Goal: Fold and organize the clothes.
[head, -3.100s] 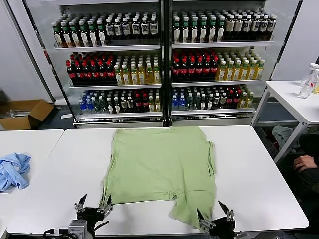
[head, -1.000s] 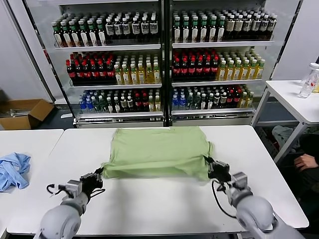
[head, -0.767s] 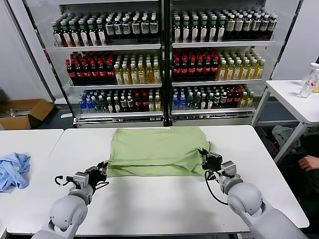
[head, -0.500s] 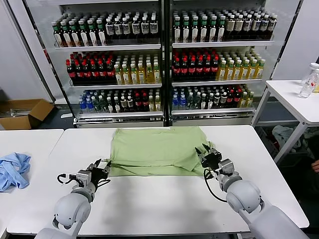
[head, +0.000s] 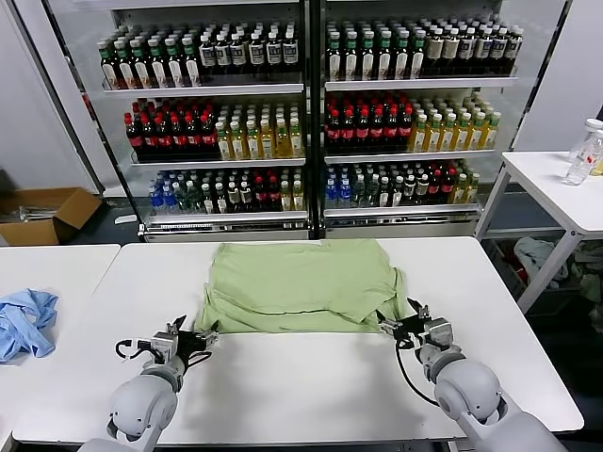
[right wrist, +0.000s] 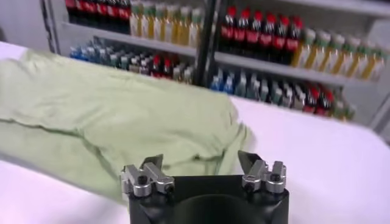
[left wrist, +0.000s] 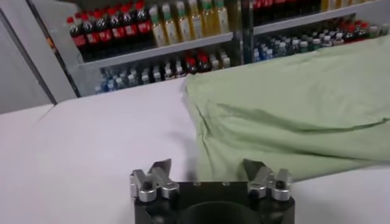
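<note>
Behind a white table [head: 311, 377] stand glass-fronted coolers stocked with bottled drinks [head: 311, 122], and the work lies on the table's far half. Left gripper [head: 201, 335] sits low on the tabletop just off the near left corner of the cloth, its fingers spread wide and holding nothing, as the left wrist view confirms [left wrist: 206, 172]. Right gripper [head: 403, 323] mirrors it at the near right corner, likewise spread and empty [right wrist: 201, 163], with fabric just beyond its fingertips. Between them lies the light green short-sleeved cotton shirt [head: 301, 287], doubled over so that its near edge is a soft fold running across the table; the upper layer lies fairly flat with a few creases. Whether collar, buttons or print face down I cannot tell, since none shows. By my reading, one crosswise fold is done and both corners are let go; further folds to narrow the bundle and some tidying are probably left. A crumpled light blue cloth [head: 25, 320] lies well apart on the neighbouring table at the robot's left.
</note>
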You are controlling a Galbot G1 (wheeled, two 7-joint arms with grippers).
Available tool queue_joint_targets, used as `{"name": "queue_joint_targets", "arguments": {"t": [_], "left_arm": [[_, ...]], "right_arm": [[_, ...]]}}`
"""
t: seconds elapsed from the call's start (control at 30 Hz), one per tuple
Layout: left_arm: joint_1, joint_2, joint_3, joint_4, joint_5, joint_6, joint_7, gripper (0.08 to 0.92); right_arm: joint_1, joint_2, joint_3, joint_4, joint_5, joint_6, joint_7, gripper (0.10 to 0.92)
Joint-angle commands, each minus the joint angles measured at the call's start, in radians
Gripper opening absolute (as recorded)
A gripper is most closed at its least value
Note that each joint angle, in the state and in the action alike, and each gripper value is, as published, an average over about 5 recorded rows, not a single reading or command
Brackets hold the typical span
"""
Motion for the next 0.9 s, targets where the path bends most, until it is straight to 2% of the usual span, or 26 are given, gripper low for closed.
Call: {"name": "queue_joint_targets", "arguments": {"t": [0.03, 0.37, 0.53, 0.7, 0.9], "left_arm": [[-0.035, -0.012, 0.009, 0.075, -0.037, -0.009, -0.039, 0.613], [-0.018, -0.022, 0.015, 0.060, -0.115, -0.019, 0.011, 0.327], [0.033, -0.024, -0.011, 0.019, -0.166, -0.018, 0.014, 0.180], [0.177, -0.041, -0.069, -0.120, -0.184, -0.019, -0.014, 0.091], [0.409, -0.085, -0.155, -0.337, -0.155, -0.003, -0.029, 0.088]], "right_arm": [[0.015, 0.018, -0.012, -0.057, 0.114, -0.033, 0.024, 0.584], [-0.021, -0.022, -0.013, -0.020, 0.116, 0.038, -0.020, 0.290], [-0.091, -0.088, 0.004, 0.052, 0.093, 0.085, -0.044, 0.160], [-0.258, -0.162, 0.084, 0.195, 0.055, 0.121, -0.055, 0.140], [-0.578, -0.138, 0.276, 0.376, -0.056, 0.180, -0.065, 0.140]]}}
